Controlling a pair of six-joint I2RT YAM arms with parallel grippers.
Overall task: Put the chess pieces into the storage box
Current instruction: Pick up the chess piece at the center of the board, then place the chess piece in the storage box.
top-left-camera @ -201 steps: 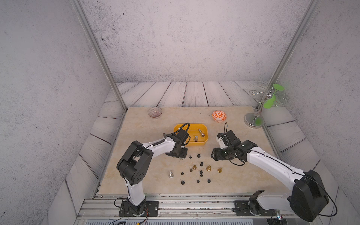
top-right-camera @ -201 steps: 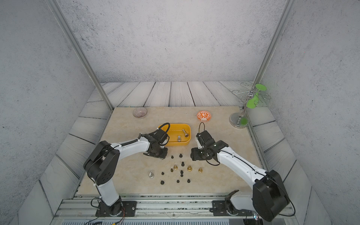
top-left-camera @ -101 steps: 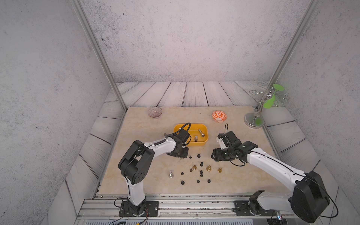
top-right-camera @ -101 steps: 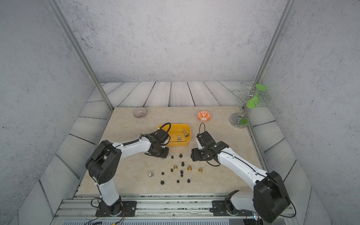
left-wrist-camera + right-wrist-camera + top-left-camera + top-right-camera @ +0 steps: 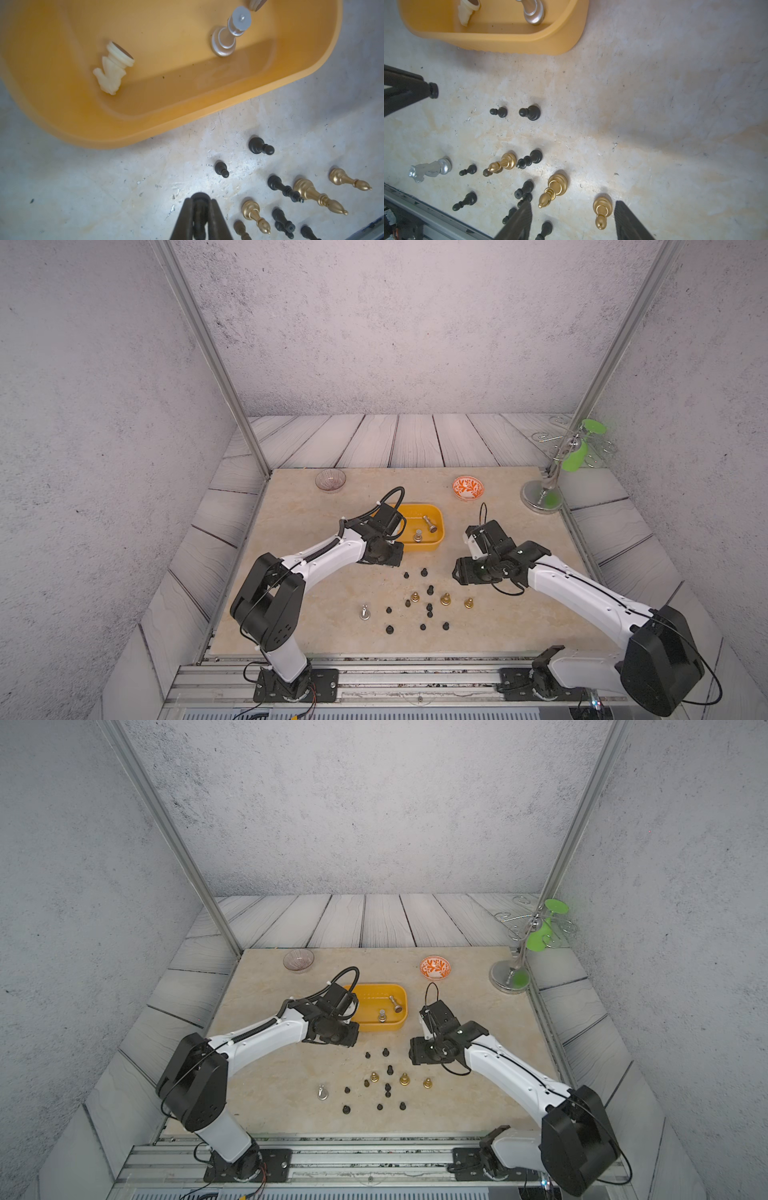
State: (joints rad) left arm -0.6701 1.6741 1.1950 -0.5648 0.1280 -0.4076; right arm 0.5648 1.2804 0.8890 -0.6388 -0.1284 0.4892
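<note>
The yellow-orange storage box (image 5: pixel 432 546) (image 5: pixel 397 1026) holds two silver chess pieces (image 5: pixel 417 536) and, in the left wrist view, a cream knight (image 5: pixel 112 68) lying on its side. My left gripper (image 5: pixel 384 558) (image 5: pixel 200 201) hangs raised just in front of the box, shut on a black chess piece (image 5: pixel 200 196). Several black, gold (image 5: pixel 445 599) and one silver (image 5: pixel 364 612) chess pieces stand on the table. My right gripper (image 5: pixel 459 572) (image 5: pixel 572 209) hovers open to the right of them. A gold piece (image 5: pixel 601 209) shows between its fingers, untouched.
A clear glass bowl (image 5: pixel 330 480) sits at the back left and an orange-patterned bowl (image 5: pixel 468 487) at the back right. A metal stand with a green cup (image 5: pixel 542 502) is in the far right corner. Frame posts rise at both back corners.
The left jaws have closed the last bit onto the black piece. The left gripper has risen a little, while the right arm has stayed almost where it was.
</note>
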